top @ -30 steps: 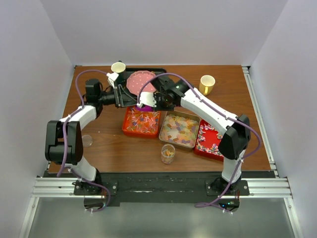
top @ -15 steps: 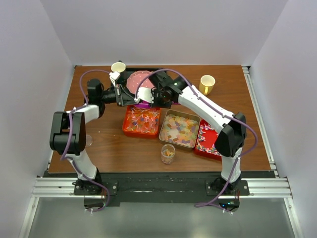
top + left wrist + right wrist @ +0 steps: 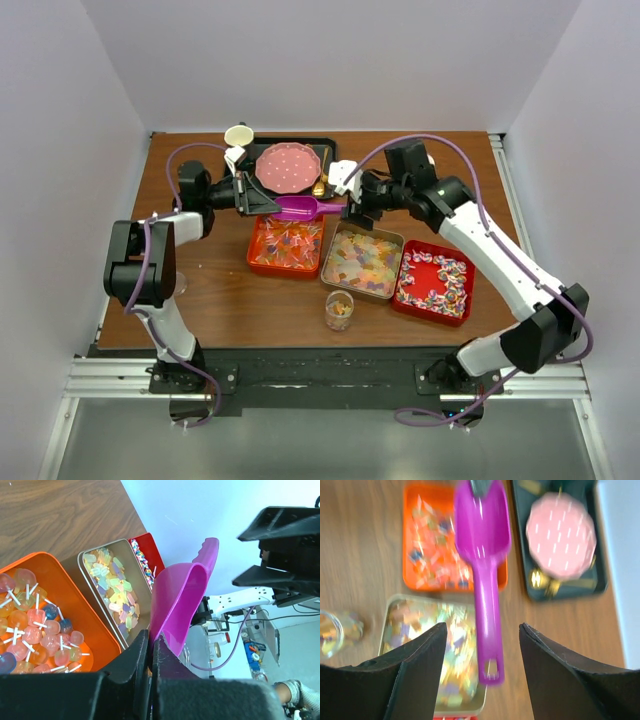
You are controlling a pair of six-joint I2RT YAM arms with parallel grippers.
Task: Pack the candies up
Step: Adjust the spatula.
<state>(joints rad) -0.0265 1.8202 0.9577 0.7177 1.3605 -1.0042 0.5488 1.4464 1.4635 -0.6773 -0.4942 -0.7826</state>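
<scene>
While the left gripper (image 3: pixel 150 642) is closed tight on the rim of the purple scoop (image 3: pixel 177 597), the right gripper (image 3: pixel 482 626) stands open and holds nothing. The candies (image 3: pixel 362 262) lie sorted in three trays (image 3: pixel 251 250) near the scoop.

Robotics lab cell, plain white enclosure walls (image 3: pixel 330 60), wooden table (image 3: pixel 220 300), aluminium mounting rail (image 3: pixel 545 378)

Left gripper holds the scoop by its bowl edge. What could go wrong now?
The left gripper pinches only the thin rim of the scoop, its long handle free; it may twist or slip into the orange tray below. The open right gripper sits near the handle and might knock it.
</scene>
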